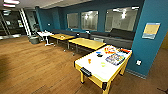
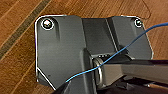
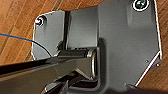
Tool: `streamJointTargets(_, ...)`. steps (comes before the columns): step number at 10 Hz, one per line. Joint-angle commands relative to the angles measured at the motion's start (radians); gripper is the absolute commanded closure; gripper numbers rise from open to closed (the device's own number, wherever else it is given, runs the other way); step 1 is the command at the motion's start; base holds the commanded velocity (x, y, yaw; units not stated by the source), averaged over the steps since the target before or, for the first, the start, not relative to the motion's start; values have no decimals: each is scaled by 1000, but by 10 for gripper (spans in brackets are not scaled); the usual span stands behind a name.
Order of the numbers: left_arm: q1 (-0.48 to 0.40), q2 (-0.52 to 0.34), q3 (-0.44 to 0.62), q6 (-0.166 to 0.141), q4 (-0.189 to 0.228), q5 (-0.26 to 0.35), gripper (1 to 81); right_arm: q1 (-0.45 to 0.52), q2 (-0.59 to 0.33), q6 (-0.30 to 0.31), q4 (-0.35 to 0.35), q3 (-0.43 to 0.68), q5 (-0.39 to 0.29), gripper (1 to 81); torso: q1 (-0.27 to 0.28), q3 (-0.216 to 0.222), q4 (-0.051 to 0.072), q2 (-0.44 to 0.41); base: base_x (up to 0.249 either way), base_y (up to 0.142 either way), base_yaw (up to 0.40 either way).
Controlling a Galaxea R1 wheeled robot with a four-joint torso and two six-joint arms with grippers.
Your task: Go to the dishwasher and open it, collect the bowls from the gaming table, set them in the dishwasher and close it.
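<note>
The room is viewed from high up, while the wooden floor (image 2: 20,62) is seen closely from both wrists.

You see a gaming table with a white top and a yellow edge and legs. On it sit a blue bowl (image 1: 98,53), a yellow-green bowl (image 1: 103,64), a small orange piece (image 1: 89,60), and a box printed in many colours (image 1: 115,59). Behind it stand two yellow-wood tables (image 1: 86,43), then a white one (image 1: 45,34). Your walls (image 1: 152,50) are deep teal, with a pale yellow board (image 1: 150,30) on the nearest. A dark grey bench (image 1: 115,37) runs beneath the windows. The floor (image 1: 32,65) is warm brown wood planks; in the left wrist view a darker stripe (image 2: 23,30) crosses it, and a thin blue wire (image 2: 112,56) lies over the dark grey plate.
</note>
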Motion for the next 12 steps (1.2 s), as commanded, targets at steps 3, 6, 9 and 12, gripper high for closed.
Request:
streamJointTargets(3,-37,4,6,7,10,52,10,37,8,-5,-10,9,-53,10,-1,0,0,0,141,0,0)
streamJointTargets(6,-36,2,6,7,10,52,10,37,8,-5,-10,9,-53,10,0,0,0,0,143,65,0)
streamJointTargets(9,-36,4,5,7,10,52,10,36,8,-5,-10,9,-53,10,0,0,0,0,144,66,0)
streamJointTargets(12,-34,4,5,7,10,51,10,36,8,-5,-10,9,-53,10,0,0,0,0,148,67,0)
